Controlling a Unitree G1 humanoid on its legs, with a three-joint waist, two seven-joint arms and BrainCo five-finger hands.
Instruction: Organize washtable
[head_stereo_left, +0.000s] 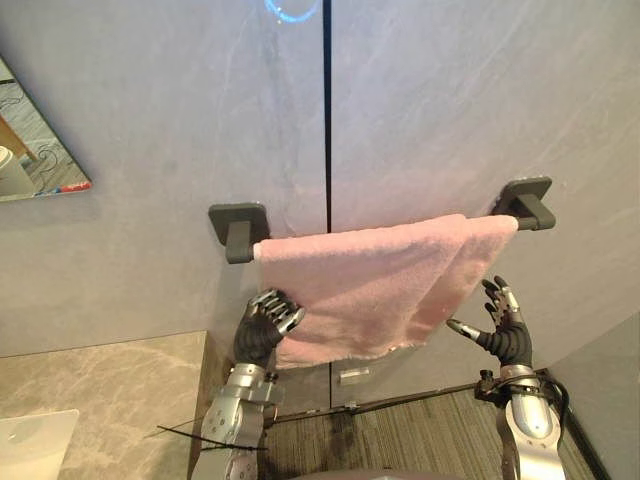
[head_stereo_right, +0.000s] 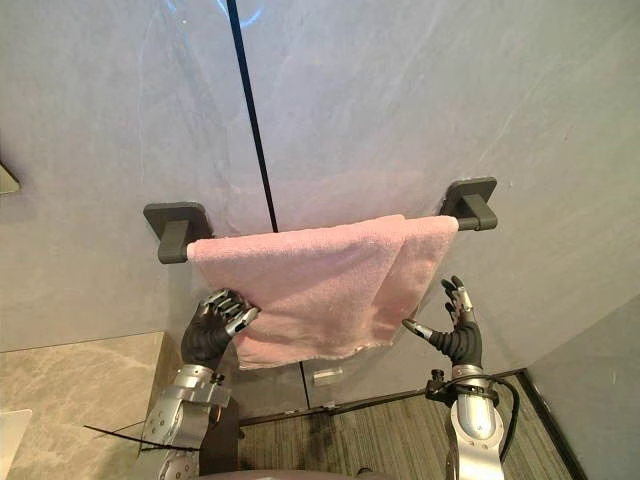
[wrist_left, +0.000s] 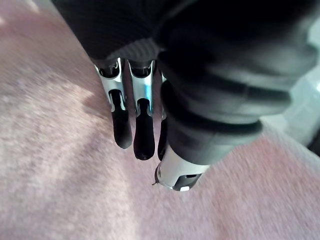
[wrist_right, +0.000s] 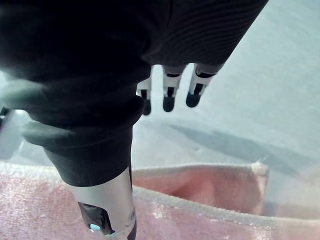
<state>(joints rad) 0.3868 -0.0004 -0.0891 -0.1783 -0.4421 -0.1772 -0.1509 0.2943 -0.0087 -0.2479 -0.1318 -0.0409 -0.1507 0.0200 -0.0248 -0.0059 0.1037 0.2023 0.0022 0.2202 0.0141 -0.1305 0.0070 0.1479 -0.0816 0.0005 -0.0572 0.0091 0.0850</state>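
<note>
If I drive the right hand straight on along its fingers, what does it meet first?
Most likely the grey wall: the right hand points its open fingers past the pink towel, whose edge lies beside the thumb. Depth is unclear.

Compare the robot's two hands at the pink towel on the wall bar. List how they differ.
The left hand rests against the pink terry towel near its lower left corner; the right hand is beside the towel's right edge, not touching it. The right hand is open, fingers spread and pointing up; the left hand is open too and does not grip the cloth. Both are raised just below the dark wall-mounted towel bar.
</note>
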